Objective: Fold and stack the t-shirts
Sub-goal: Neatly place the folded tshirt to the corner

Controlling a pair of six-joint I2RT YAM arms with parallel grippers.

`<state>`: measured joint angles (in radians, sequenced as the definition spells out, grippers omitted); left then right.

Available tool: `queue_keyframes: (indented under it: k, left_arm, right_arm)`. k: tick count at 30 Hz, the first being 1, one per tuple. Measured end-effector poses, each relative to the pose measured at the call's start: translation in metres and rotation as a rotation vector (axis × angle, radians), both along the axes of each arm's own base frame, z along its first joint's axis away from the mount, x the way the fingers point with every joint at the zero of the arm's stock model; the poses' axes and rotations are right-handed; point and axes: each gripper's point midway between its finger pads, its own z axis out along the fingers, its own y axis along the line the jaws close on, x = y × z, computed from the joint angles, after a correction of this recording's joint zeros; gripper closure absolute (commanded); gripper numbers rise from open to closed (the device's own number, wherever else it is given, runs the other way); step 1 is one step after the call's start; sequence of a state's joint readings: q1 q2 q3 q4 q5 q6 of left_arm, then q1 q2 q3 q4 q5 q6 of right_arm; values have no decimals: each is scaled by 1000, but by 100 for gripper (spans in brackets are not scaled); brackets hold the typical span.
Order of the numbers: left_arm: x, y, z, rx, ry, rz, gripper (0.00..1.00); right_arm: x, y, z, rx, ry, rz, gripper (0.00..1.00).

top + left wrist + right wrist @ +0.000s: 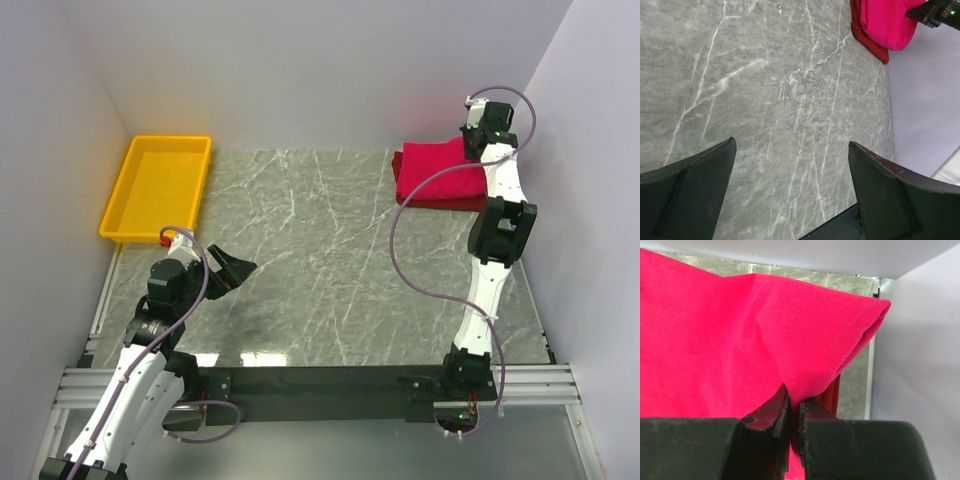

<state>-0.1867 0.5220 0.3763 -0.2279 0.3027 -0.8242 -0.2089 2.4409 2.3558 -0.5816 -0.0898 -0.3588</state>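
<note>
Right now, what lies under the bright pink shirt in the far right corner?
A darker red shirt: only a strip of its edge peeks out beside the pink shirt. The rest of it is covered.

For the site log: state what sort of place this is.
Likely a robot lab test cell: a marble-patterned table boxed in by plain white walls, a left arm and right arm bolted to a rail, with a tray and folded shirts as props.
</note>
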Motion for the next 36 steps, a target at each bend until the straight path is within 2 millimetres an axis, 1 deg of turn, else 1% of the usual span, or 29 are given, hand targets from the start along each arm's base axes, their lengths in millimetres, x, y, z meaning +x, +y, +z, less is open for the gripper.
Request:
queue_keyframes:
  k: [4, 10, 17, 20, 23, 24, 26, 27, 29, 30, 31, 34, 36]
  left_arm:
    - [0, 0, -1, 1, 4, 0, 1]
    - [1, 0, -3, 2, 11, 0, 2]
    - [0, -1, -4, 1, 17, -7, 2]
    - [0, -1, -4, 1, 19, -7, 2]
    - [1, -1, -5, 2, 22, -7, 2]
    - [1, -1, -5, 2, 22, -7, 2]
    - [1, -1, -5, 2, 22, -7, 2]
    - [1, -1, -5, 2, 22, -7, 2]
    - [0, -1, -5, 1, 22, -8, 2]
    - [0, -1, -5, 2, 22, -8, 2]
    - [0, -1, -5, 1, 22, -8, 2]
    - [0, -2, -5, 1, 22, -9, 2]
    - [0, -2, -5, 1, 22, -11, 2]
  right_arm:
    - [2, 0, 0, -23, -2, 3, 93]
    - [6, 1, 4, -49, -17, 15, 93]
    - [12, -1, 13, -79, -48, 19, 93]
    - [14, -2, 13, -86, -54, 18, 92]
    - [15, -3, 11, -88, -53, 17, 84]
    - [15, -3, 11, -89, -53, 18, 75]
    - [16, -3, 11, -92, -56, 17, 64]
    - [16, -4, 12, -97, -60, 16, 52]
    - [18, -6, 15, -108, -73, 10, 43]
    - [20, -7, 17, -113, -80, 7, 36]
    - [20, -8, 18, -116, -86, 2, 32]
    - [22, -13, 21, -135, -98, -14, 26]
    - [23, -15, 22, -144, -103, -25, 25]
